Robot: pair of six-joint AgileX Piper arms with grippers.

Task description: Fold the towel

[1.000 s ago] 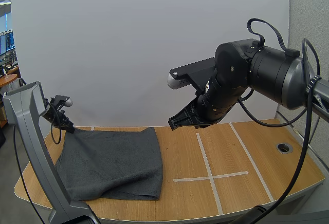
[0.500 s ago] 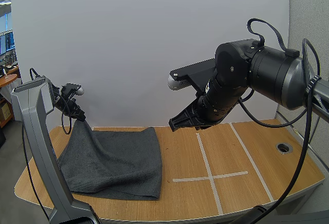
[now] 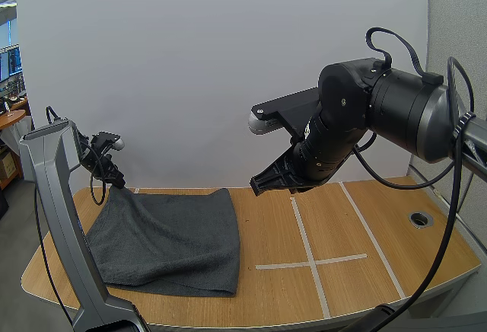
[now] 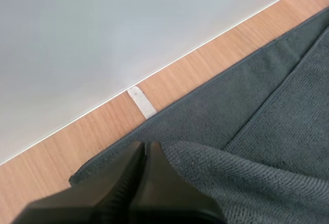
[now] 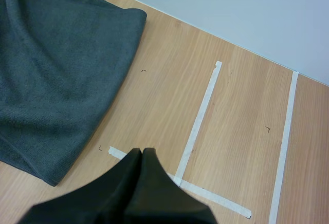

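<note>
Towel (image 3: 171, 241), dark grey, lies on the left half of the wooden surface (image 3: 380, 271), its far left corner raised and pinched in the closed left jaws, while the right jaws, closed and empty, hang well off to its right.

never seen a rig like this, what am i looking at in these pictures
Two robot arms work at a wooden table. One picture looks down from behind and above them; the other two come from cameras on each arm's wrist, so the dark wedges up close are that arm's own fingers. A dark grey towel lies on the table beside white tape lines. The left gripper pinches the towel's far corner, raised off the wood. The right gripper hangs shut and empty above the table.
</note>
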